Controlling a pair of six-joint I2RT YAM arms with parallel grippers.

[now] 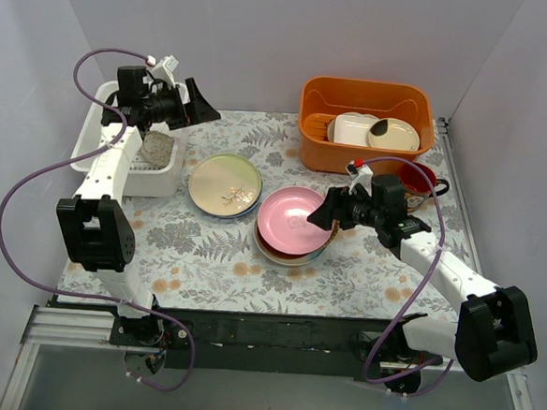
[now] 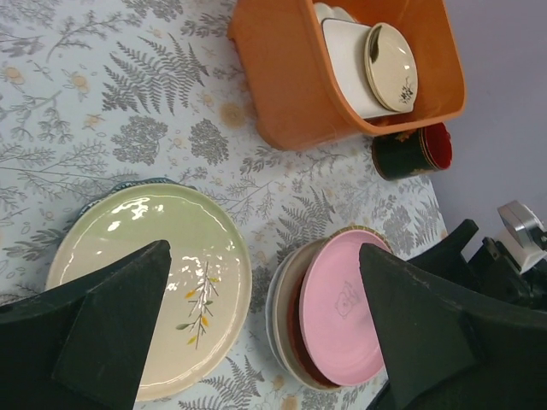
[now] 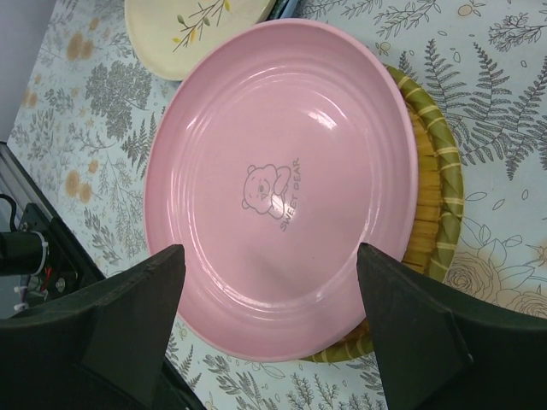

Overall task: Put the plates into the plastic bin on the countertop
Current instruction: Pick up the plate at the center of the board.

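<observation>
Task thing, where: at least five plates are in sight outside the white bin (image 1: 153,180), in two stacks on the fern-print desk (image 1: 204,256). One greyish round piece (image 1: 157,146), likely a plate, lies inside the bin.
Near stack: the pink plate (image 3: 282,196) lies on top of a yellow woven-look plate (image 3: 432,171), whose rim shows along one side.
Middle stack: the cream-green plate (image 1: 224,183) with a leaf sprig covers a plate with a blue rim (image 2: 126,183).
Right claw (image 1: 322,215): spread wide and low at the right edge of the pink plate, pinching nothing. Its fingers frame the plate in the wrist view, which suits taking the top plate by its rim.
Left claw (image 1: 203,104): spread and empty, held high beside the bin and facing out across both stacks. This looks like a pose between the bin and the next pick.
Why stacked: the plates nest flat, so I judge that only each top one can be lifted.
Writing: grey print in the middle of the pink plate shows a small bear and two words. The first reads "SWEET"; the second looks like "BEAR", though its first letter is unclear.
Not for the bin: the orange tub (image 1: 352,159) holds cream dishes (image 1: 359,129), and a red mug (image 1: 424,178) stands just beside it.
Other labels: none legible.
</observation>
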